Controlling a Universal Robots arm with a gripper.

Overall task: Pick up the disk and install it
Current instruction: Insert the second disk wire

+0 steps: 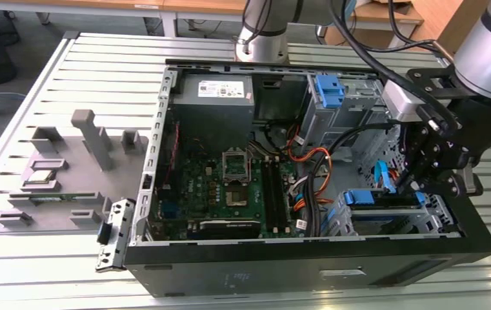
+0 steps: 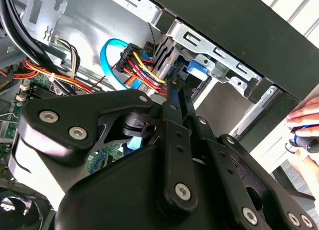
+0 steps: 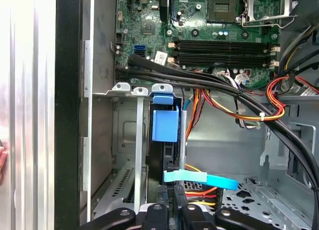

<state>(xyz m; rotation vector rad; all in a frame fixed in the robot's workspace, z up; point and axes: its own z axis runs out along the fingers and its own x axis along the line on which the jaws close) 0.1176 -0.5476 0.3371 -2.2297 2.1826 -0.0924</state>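
The disk [image 3: 164, 124] stands edge-on in the drive bay at the front corner of the open computer case [image 1: 314, 274]. Its blue plastic rail end faces the first wrist camera. In the exterior view the disk [image 1: 383, 175] shows as a blue strip at the exterior view's right, just beside my gripper [image 1: 402, 184]. My gripper [image 3: 170, 197] reaches down into the bay, its two black fingers close together on the disk's edge. In the second wrist view my gripper [image 2: 172, 88] tapers to a narrow tip beside the disk's blue tab [image 2: 196, 69].
A light-blue flat cable [image 3: 199, 178] and red-yellow power wires [image 3: 271, 108] crowd the bay. The motherboard [image 1: 228, 187], a grey box with a white sticker [image 1: 215, 97] and a bare blue bracket [image 1: 327, 90] lie inside. A grey parts fixture [image 1: 56, 174] sits left. A person's hand [image 2: 305, 121] is outside the case.
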